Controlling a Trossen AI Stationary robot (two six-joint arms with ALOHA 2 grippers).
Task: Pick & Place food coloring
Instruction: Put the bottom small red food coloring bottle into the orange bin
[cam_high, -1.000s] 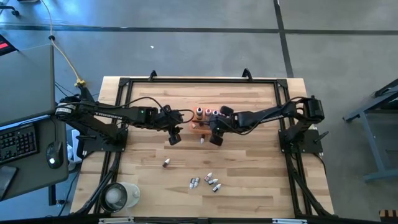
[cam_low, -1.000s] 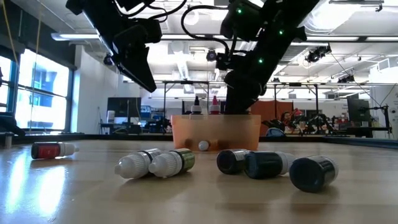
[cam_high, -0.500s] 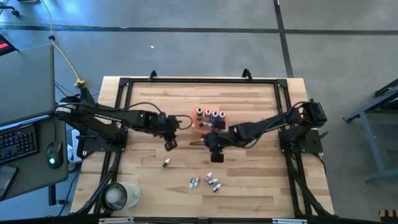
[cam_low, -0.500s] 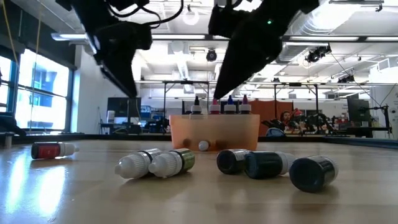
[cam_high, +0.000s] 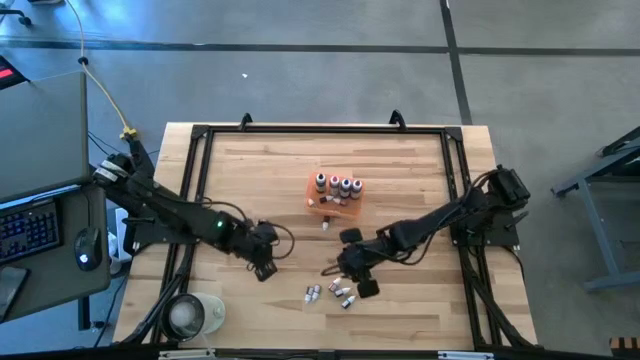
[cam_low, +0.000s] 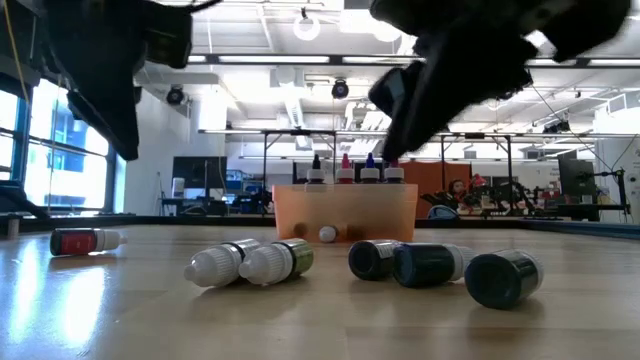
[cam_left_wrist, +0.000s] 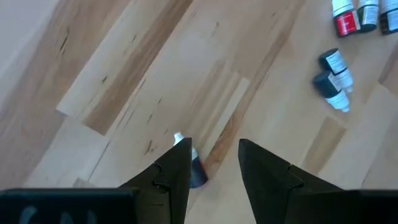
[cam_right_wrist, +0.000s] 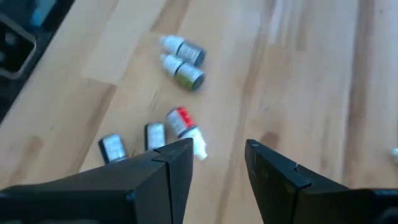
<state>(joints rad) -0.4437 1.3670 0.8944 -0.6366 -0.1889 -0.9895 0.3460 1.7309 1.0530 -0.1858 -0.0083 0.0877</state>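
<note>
Overhead, right pincer (cam_high: 352, 277) and left pincer (cam_high: 262, 266), both parted, empty.

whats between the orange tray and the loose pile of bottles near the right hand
One small bottle lying just in front of the orange tray; otherwise bare wood down to the pile by the right hand, per the high view.

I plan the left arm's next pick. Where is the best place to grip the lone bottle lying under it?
Grip the lone bottle across its cylindrical body, coming straight down from above. It lies on its side on the table, apart from the others, so its sides are free. The open left gripper already hangs over it.
</note>
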